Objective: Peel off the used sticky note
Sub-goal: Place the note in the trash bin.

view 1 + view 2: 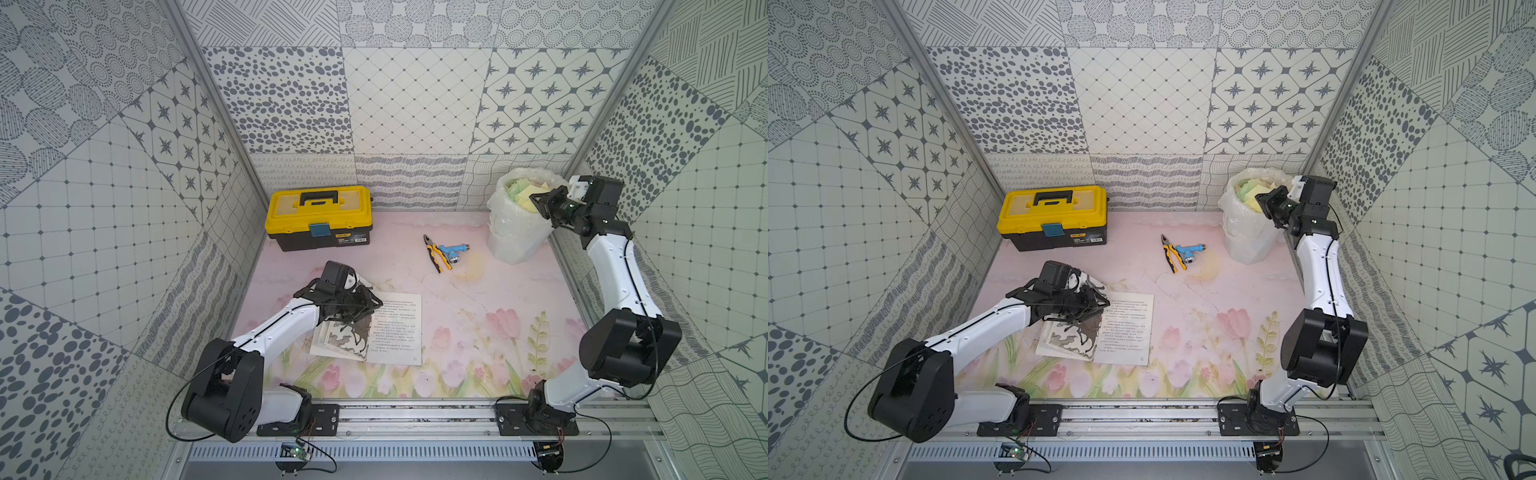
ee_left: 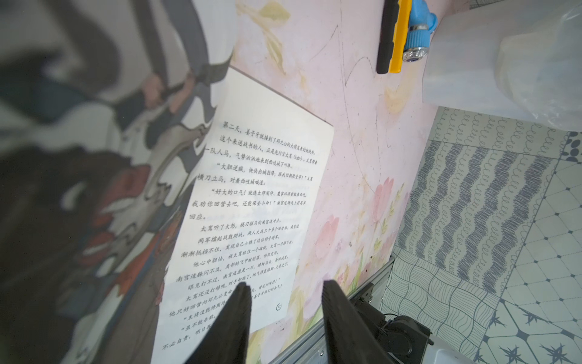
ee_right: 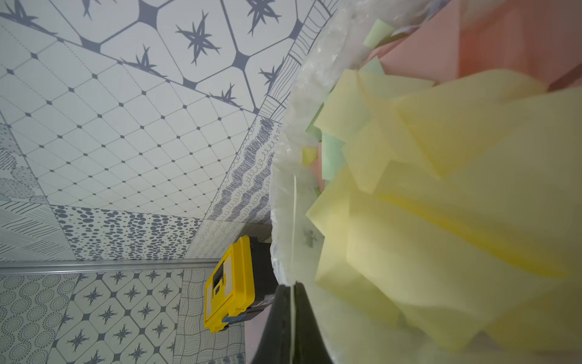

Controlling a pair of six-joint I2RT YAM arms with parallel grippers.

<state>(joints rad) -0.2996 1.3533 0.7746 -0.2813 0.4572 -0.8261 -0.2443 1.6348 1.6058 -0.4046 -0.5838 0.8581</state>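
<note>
Patterned tile walls (image 1: 415, 104) close in a pink, flower-printed desk (image 1: 478, 299). At its far left stands a shut yellow toolbox (image 1: 319, 216), out of the working area. Nearer the front, the left end effector (image 2: 286, 290) hangs low over an open book (image 1: 395, 328). Its fingers are parted with nothing between them, probably placed there to steady the book, though I cannot tell whether it touches. The illustrated page (image 1: 347, 336) curls up beside it, and no note shows on the text page. Further right, pliers (image 1: 434, 255) and a blue fitting (image 1: 453, 251) lie touching each other, clear of both arms. At the far right a bag-lined bin (image 1: 515, 237) holds a heap of discarded notes (image 3: 441, 189). The right end effector (image 3: 293, 286) is poised at its rim, clenched on a thin pale sheet seen edge-on. That sheet is most likely the used sticky note (image 3: 294, 236), held over the opening so that letting go drops it inside.
</note>
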